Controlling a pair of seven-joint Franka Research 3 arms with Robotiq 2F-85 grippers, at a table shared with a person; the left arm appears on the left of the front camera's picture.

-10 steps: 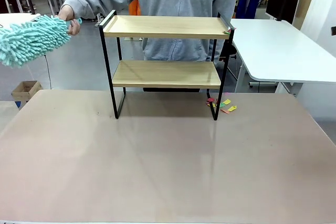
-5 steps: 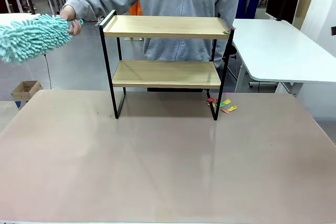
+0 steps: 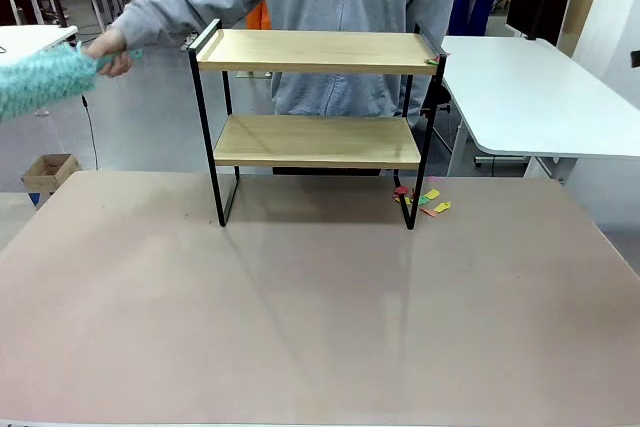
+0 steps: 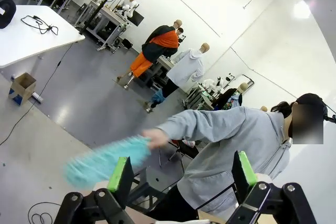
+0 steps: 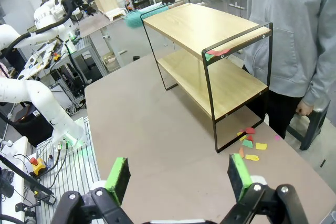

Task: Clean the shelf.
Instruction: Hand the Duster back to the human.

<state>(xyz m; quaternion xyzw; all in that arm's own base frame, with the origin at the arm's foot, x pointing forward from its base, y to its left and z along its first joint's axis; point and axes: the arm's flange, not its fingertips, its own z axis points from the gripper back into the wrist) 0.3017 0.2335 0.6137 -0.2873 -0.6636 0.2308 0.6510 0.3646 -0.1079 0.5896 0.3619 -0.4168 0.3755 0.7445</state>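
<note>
While the duster is out to the side: the shelf stands on the brown table, directly in front of the person, well apart from the person's hand.
Person's hand: closed round the handle of a fluffy teal duster, raised beside the shelf's top board, the mop head trailing away from the shelf.
Boards: 2 light wooden tiers, both looking bare apart from a small red and green scrap on the frame at one top corner.
Paper scraps: coloured bits lie on the table by 1 leg, on the far side of the shelf from the hand.
Left gripper: pads apart, nothing between them, pointed toward the person.
Right gripper: pads apart, empty, above the table near the scraps.
Doing it well: sweep along each board's full length toward 1 open end, top tier before lower, keeping strokes light so the rack does not slide.
</note>
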